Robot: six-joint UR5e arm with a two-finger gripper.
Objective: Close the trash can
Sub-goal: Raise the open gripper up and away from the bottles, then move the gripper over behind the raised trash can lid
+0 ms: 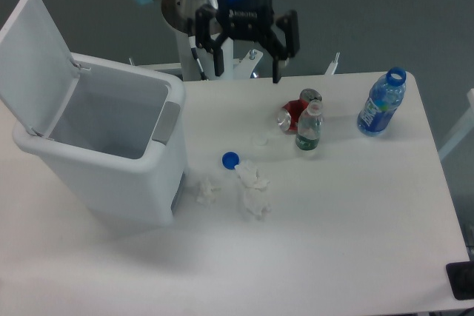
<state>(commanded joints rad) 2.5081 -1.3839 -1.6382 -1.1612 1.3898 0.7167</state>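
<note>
A white table (355, 242) fills most of the frame. At the left sits the trash can (111, 164), a large white bin with a grey tab on its front. Its lid (33, 57) stands raised at the upper left, so the inside is exposed and looks empty. The task is not yet done: the lid needs swinging down.

At the top centre hangs the gripper (246, 73), a blue light glowing on its body. Its fingers are spread wide and hold nothing. It hovers well apart from the lid.

Mid-table lie a blue bottle cap (230, 159) and crumpled tissues (252, 190). A small clear bottle (309, 128) stands touching a red can (295, 115). A blue bottle (381, 101) stands at the right.
</note>
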